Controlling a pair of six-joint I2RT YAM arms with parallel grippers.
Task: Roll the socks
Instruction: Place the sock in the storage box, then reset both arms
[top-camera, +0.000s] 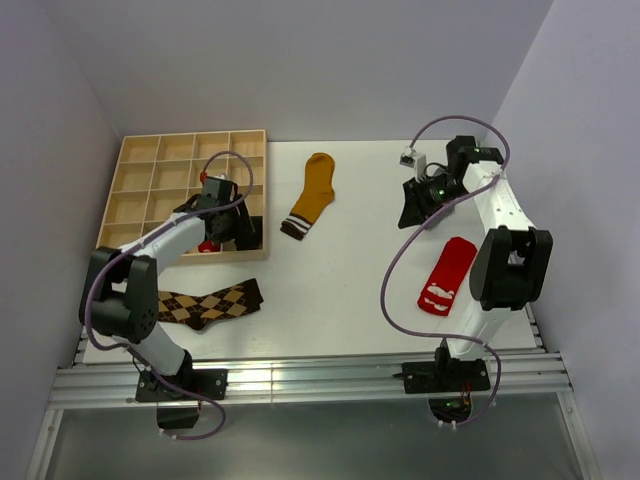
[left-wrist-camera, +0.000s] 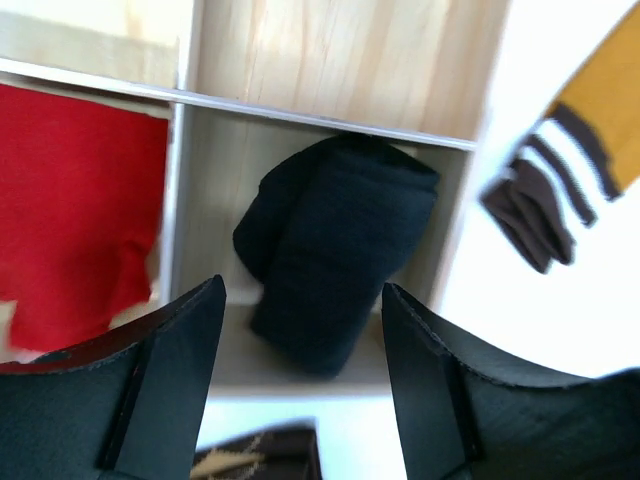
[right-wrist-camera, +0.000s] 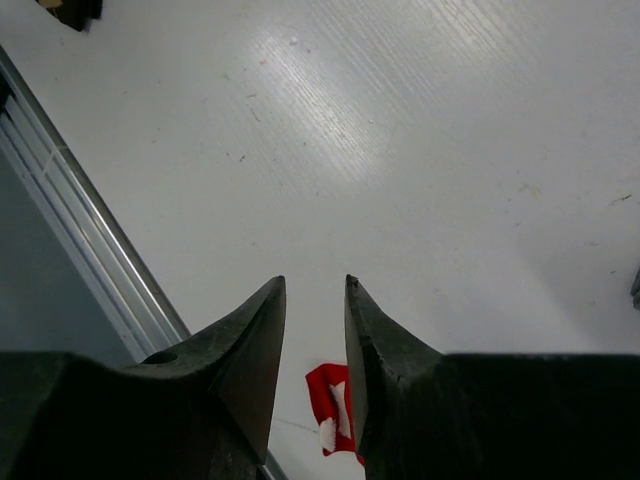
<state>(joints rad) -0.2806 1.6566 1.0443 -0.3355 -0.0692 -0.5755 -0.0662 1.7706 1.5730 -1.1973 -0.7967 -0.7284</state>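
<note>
Left wrist view: my left arm bends over the wooden tray (left-wrist-camera: 330, 50), left claw (left-wrist-camera: 302, 288) wide open above the black sock bundle (left-wrist-camera: 340, 230) in its corner compartment, long axis nearly toward me. My right claw (right-wrist-camera: 315, 282) stands narrow, empty.

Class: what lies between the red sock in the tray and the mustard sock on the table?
A rolled black sock in its own tray compartment; the left wrist view shows it.

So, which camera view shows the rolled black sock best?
The left wrist view: the black sock lies close, bundled in a tray compartment. From the top the left arm covers it; the right wrist view misses it.
</note>
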